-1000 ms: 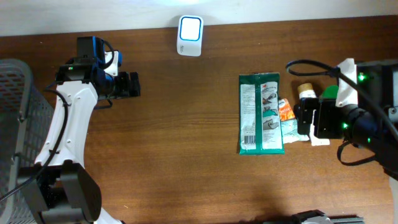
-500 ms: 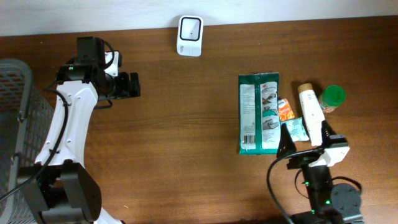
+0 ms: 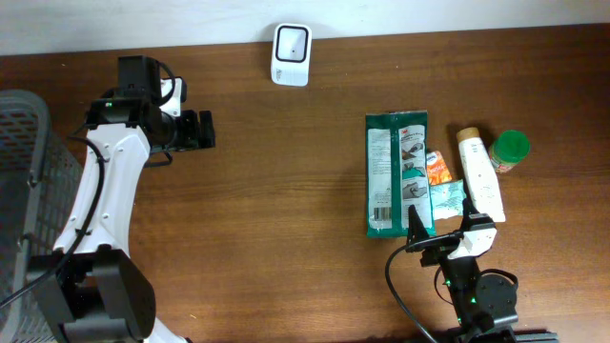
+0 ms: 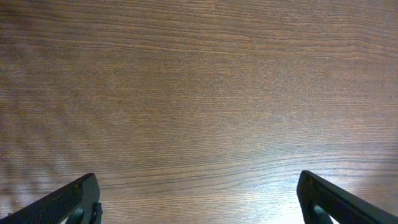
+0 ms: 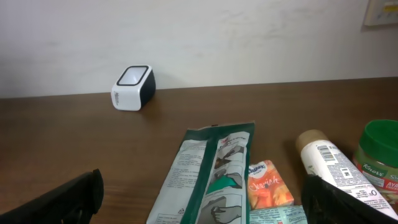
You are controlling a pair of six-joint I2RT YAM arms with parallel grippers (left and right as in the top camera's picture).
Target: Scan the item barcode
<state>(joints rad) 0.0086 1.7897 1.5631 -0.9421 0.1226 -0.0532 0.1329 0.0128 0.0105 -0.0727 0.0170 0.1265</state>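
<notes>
Several items lie at the right of the table: a green and white packet (image 3: 397,171) (image 5: 208,180), an orange tissue pack (image 3: 437,169) (image 5: 268,185), a teal tissue pack (image 3: 448,199), a white tube (image 3: 479,176) (image 5: 333,165) with its barcode facing up, and a green-lidded jar (image 3: 508,152) (image 5: 379,155). The white scanner (image 3: 291,43) (image 5: 132,88) stands at the table's back edge. My right gripper (image 3: 443,229) (image 5: 202,199) is open just in front of the packet and holds nothing. My left gripper (image 3: 205,129) (image 4: 199,193) hangs open over bare wood at the far left.
A grey mesh basket (image 3: 24,162) stands at the left edge of the table. A pale wall (image 5: 249,37) rises behind the scanner. Bare brown wood (image 3: 286,191) lies between the two arms.
My right arm has swung from over the items at the right edge to the table's front, facing them. The scanner's blue glow has gone out. The left arm is unmoved.
</notes>
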